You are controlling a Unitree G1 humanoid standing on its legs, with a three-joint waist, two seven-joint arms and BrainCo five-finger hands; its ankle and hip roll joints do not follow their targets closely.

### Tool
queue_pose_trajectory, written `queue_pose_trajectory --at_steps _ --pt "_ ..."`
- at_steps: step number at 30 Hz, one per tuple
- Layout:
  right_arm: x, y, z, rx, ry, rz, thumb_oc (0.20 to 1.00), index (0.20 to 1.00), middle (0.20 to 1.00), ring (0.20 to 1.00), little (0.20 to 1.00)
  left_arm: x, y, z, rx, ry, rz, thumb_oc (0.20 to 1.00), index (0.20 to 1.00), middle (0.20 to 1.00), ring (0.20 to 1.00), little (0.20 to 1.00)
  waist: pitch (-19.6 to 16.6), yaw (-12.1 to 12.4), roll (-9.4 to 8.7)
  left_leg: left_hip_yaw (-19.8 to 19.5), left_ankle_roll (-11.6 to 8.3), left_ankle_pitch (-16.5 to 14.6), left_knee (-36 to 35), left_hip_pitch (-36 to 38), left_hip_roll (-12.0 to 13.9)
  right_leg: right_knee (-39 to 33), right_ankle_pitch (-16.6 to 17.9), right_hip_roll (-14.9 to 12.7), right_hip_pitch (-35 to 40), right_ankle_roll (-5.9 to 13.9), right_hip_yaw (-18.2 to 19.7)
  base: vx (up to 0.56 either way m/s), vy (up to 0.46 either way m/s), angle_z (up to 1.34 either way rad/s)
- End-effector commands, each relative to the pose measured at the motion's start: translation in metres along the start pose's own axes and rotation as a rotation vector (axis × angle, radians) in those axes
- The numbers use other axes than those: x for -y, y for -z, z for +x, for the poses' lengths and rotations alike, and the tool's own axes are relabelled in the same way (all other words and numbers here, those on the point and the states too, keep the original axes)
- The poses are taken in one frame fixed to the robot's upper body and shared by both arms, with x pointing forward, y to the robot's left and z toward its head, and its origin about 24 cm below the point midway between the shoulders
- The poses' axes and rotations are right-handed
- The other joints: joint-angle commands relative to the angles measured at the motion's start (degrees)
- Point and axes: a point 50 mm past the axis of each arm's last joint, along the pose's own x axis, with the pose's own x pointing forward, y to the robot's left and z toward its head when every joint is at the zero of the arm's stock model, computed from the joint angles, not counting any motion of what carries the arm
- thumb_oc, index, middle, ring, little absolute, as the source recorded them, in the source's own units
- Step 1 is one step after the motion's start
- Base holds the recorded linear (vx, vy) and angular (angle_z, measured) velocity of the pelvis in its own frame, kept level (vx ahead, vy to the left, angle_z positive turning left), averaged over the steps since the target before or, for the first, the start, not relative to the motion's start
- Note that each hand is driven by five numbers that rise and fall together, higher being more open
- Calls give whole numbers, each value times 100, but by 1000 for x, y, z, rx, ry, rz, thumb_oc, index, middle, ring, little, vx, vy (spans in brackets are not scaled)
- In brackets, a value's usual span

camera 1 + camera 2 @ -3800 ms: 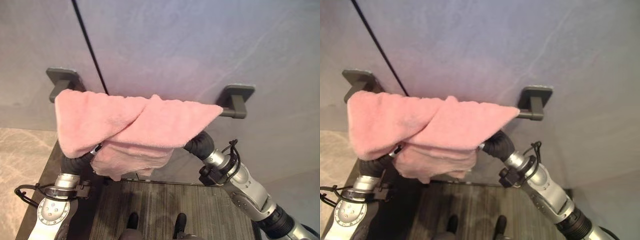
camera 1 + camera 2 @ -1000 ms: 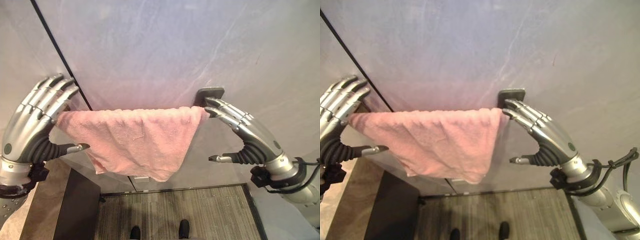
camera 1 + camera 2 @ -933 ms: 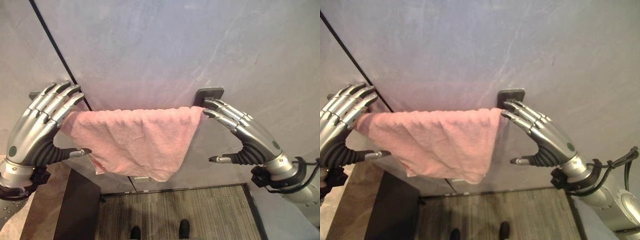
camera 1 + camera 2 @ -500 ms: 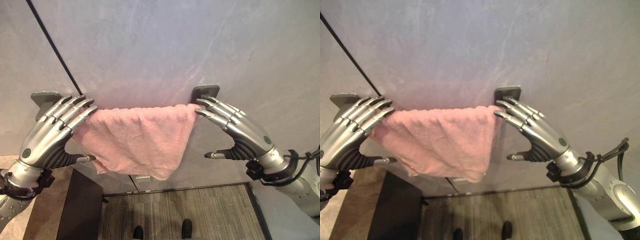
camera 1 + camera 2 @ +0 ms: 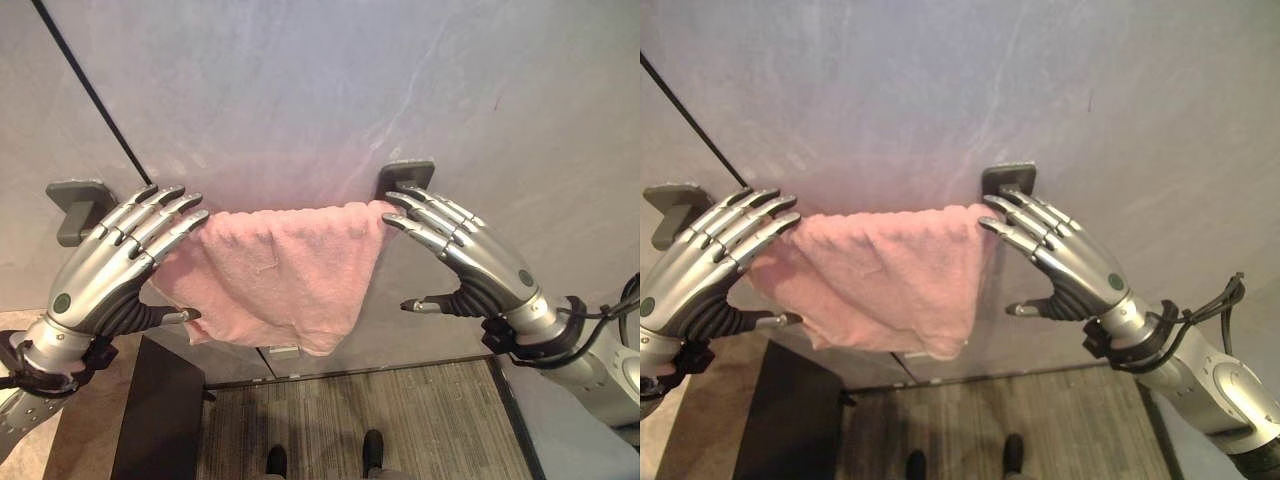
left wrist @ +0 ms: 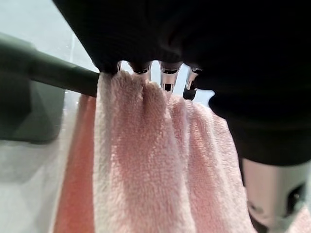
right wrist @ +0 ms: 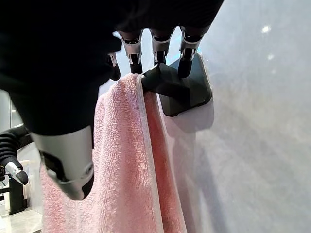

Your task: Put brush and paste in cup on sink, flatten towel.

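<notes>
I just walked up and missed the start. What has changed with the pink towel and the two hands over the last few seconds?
The towel was bunched in crossed folds with both hands hidden under it; now it hangs spread over the rail. The left hand and right hand have come out, fingers straight, and in the last second the left slid inward along the rail, narrowing the towel. The rail's wall mounts stayed put, though the camera shifted.

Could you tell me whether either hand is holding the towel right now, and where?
Neither: left hand and right hand rest straight fingers at the towel's top ends.
</notes>
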Motion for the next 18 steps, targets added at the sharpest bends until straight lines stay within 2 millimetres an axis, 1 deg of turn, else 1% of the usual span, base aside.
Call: queue_pose_trajectory --at_steps 1,2,3,4,5,6,7,10,12,14,15,16,17,18 --pt "5 -27 15 166 77 19 1000 1000 1000 1000 1000 32 9 -26 -66 276 -10 1000 1000 1000 1000 1000 14 -141 -361 167 1 164 11 -193 62 21 -198 -599 323 664 193 -14 25 -7" --pt "6 -28 15 175 75 16 1000 1000 1000 1000 1000 32 9 -26 -67 277 -10 1000 1000 1000 1000 1000 14 -145 -372 185 2 162 11 -190 63 19 -189 -598 312 666 212 -8 18 -7" --pt "6 -28 16 175 75 15 1000 1000 1000 1000 1000 32 9 -26 -67 276 -9 1000 1000 1000 1000 1000 25 -142 -377 198 9 223 11 -216 55 26 -138 -604 279 657 222 -9 15 -13" --pt "5 -29 16 185 70 20 1000 1000 1000 1000 1000 32 9 -26 -63 279 -4 1000 1000 1000 1000 1000 13 -141 -386 206 3 159 11 -188 66 18 -174 -603 295 670 225 -48 12 -20" --pt "2 -31 17 199 42 20 1000 1000 1000 1000 1000 34 9 -26 -60 293 -8 1000 1000 1000 1000 1000 24 -138 -415 221 8 210 11 -207 61 19 -125 -601 258 660 243 24 13 -17" --pt "2 -31 18 199 42 21 1000 1000 1000 1000 1000 34 9 -26 -62 293 -8 1000 1000 1000 1000 1000 9 -140 -409 220 3 153 11 -186 66 14 -171 -597 279 669 247 -5 12 -12" --pt "-2 -31 21 216 -2 9 1000 1000 1000 1000 1000 35 8 -25 -56 301 -10 1000 1000 1000 1000 1000 12 -126 -442 215 -1 156 11 -194 74 16 -175 -590 279 665 259 38 3 -3" --pt "-5 -29 22 212 -25 4 1000 1000 1000 1000 1000 35 10 -26 -64 308 -2 1000 1000 1000 1000 1000 38 -126 -460 219 2 215 11 -216 71 21 -132 -589 260 650 261 -36 -2 -3" --pt "-8 -30 24 226 -66 -4 1000 1000 1000 1000 1000 36 11 -25 -57 325 6 1000 1000 1000 1000 1000 30 -100 -476 208 -4 150 11 -189 77 13 -189 -581 300 658 253 18 1 -1" --pt "-14 -28 27 230 -114 -7 1000 1000 1000 1000 1000 36 12 -26 -64 341 11 1000 1000 1000 1000 1000 48 -102 -488 202 -1 211 11 -214 65 18 -144 -584 279 642 252 0 0 0" --pt "-15 -29 28 242 -143 -18 1000 1000 1000 1000 1000 37 12 -26 -57 357 17 959 959 959 959 959 36 -61 -504 185 -10 154 11 -192 77 14 -197 -579 308 648 241 0 0 0" --pt "-17 -27 30 239 -157 -21 1000 1000 1000 1000 1000 37 14 -27 -69 361 21 937 937 937 937 937 58 -76 -505 185 -7 212 11 -213 76 19 -149 -583 283 635 240 11 -13 -3" --pt "-17 -27 34 254 -209 -27 1000 1000 1000 1000 1000 38 15 -28 -80 387 16 821 821 821 821 821 54 -61 -527 176 -10 217 11 -215 89 22 -157 -578 284 626 228 -28 -10 -4" --pt "-17 -27 34 256 -211 -27 1000 1000 1000 1000 1000 38 15 -29 -83 386 16 802 802 802 802 802 58 -70 -522 177 -10 217 11 -215 90 22 -157 -578 284 626 228 13 -14 -4"
